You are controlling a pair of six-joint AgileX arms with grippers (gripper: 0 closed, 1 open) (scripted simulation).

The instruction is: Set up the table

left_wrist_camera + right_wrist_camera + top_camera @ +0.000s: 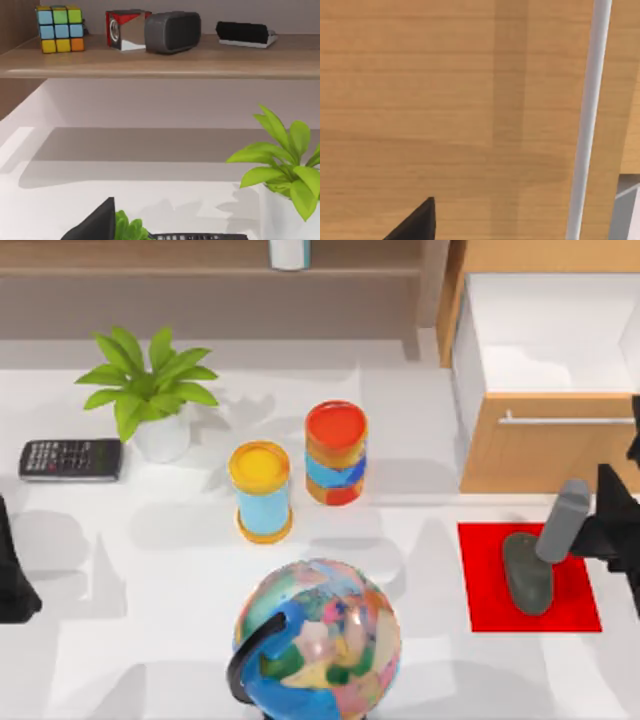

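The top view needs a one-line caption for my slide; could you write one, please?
White table with a globe, two colourful cans, a potted plant and a calculator; grey computer mouse on a red mat.

It looked like a rendered home study or office: a white table (420, 540) carried a globe (320, 640), calculator (70, 459) and potted plant (150, 390), a wooden drawer cabinet (545, 440) stood beside it, and a shelf (165, 62) held a puzzle cube (60, 28) and speaker (173, 31).
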